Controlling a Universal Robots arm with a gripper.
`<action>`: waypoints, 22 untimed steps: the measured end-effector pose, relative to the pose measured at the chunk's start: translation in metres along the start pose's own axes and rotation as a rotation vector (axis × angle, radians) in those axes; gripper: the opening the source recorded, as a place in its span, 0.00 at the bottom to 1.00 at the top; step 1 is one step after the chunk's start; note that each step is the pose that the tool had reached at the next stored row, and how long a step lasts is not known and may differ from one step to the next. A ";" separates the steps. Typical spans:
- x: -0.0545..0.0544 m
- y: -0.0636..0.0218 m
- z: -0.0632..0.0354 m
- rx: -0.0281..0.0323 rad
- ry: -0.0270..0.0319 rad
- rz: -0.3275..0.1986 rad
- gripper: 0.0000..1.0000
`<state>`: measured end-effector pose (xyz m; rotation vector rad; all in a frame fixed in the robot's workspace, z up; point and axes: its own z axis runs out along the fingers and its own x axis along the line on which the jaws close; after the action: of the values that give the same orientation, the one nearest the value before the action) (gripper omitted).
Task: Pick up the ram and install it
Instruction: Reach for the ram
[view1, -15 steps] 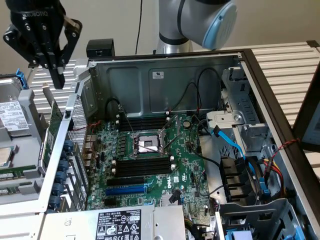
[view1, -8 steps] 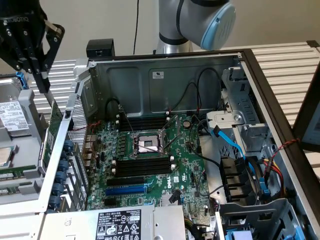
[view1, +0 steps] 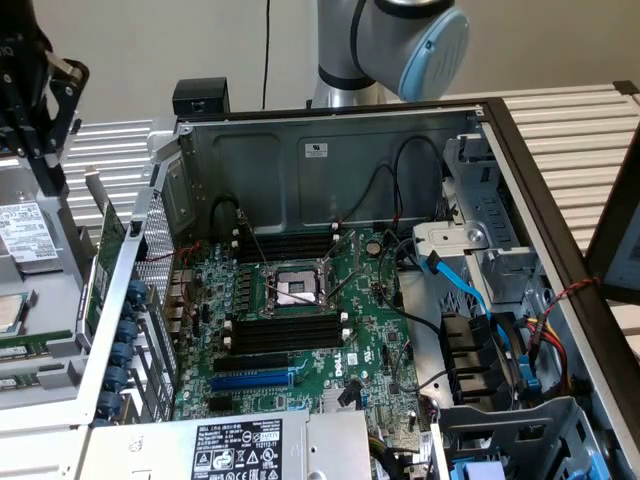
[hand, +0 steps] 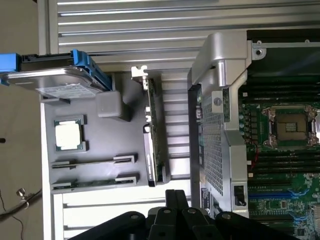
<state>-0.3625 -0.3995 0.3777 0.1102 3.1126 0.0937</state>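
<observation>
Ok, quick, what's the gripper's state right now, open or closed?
Gripper: open or closed cannot be told; it hangs over the grey tray, where the ram lies.

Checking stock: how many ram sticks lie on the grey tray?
2. One ram stick beside the processor, the other parallel past it; the hard drive may hide more.

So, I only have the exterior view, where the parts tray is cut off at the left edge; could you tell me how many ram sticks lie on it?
Observer: Two. In the wrist view the first ram stick and the second ram stick lie whole, side by side, on the grey tray.
Operator: Thank you. Is the gripper touching either of them?
Observer: No, the gripper is apart from both.
</observation>
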 end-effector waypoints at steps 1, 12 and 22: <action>0.005 -0.0003 0.0002 0.0000 0.0000 0.000 0.11; 0.055 -0.0041 0.0025 0.0001 0.0000 0.000 0.11; 0.086 0.0016 0.0066 0.0021 0.0002 -0.003 0.11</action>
<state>-0.4478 -0.3914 0.3692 0.1057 3.1130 0.0903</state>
